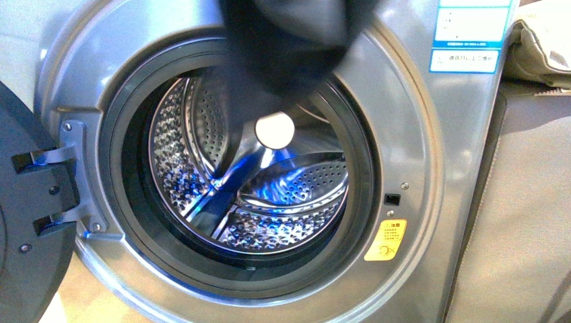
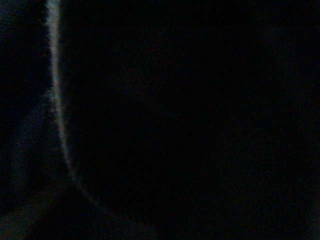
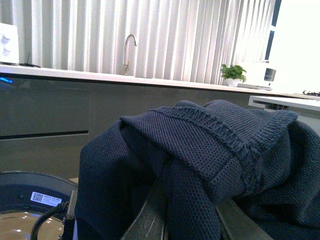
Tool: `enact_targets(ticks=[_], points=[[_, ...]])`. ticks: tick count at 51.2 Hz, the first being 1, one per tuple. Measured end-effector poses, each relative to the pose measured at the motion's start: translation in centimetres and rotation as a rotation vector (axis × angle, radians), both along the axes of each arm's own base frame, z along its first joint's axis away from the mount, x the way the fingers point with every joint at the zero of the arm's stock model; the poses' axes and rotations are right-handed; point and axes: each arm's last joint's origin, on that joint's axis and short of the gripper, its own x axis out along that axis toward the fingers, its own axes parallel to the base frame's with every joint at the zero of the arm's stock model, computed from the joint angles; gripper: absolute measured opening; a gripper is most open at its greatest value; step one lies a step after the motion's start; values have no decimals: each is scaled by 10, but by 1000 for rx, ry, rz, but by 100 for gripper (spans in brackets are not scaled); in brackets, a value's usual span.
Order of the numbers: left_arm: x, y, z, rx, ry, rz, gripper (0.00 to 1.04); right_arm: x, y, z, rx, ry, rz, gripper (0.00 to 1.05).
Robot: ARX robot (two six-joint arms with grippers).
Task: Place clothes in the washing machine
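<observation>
The washing machine [image 1: 417, 121] fills the front view, silver-grey, its door open at the left and its steel drum [image 1: 269, 195] bare inside. The clothes [image 1: 289, 40], a dark navy knit garment, hang at the top of the porthole and droop over the upper drum mouth. In the right wrist view the clothes [image 3: 210, 150] are bunched between my right gripper's [image 3: 192, 225] fingers, which are shut on them. The left wrist view is dark, so the left gripper's state is unknown. Neither arm shows in the front view.
The open dark door [image 1: 27, 222] hangs on its hinge [image 1: 60, 182] at the left. A beige-cream cloth [image 1: 539, 54] lies on a grey surface to the right of the machine. A counter with a tap [image 3: 129, 50] and a plant [image 3: 232, 74] shows behind.
</observation>
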Motion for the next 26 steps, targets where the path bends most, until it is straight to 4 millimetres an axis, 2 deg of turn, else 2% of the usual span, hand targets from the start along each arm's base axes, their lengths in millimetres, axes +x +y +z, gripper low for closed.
enact_targets(ticks=[2, 7, 10, 17, 21, 23, 26], points=[[-1, -1, 1, -7, 0, 10, 96, 0, 0, 0, 0, 0, 0, 9], [-2, -2, 2, -9, -1, 7, 75, 0, 0, 0, 0, -1, 0, 9], [-2, -2, 2, -10, -2, 7, 64, 0, 0, 0, 0, -1, 0, 21], [-2, -2, 4, -13, -3, 9, 45, -1, 0, 0, 1, -3, 1, 40], [-1, 0, 5, -21, -3, 12, 28, -2, -1, 1, 2, -8, 1, 57], [1, 2, 6, -27, -2, 19, 22, -2, -1, 2, 3, -9, 1, 63], [2, 4, 6, -36, 0, 22, 16, -3, -1, 2, 3, -11, 1, 71]])
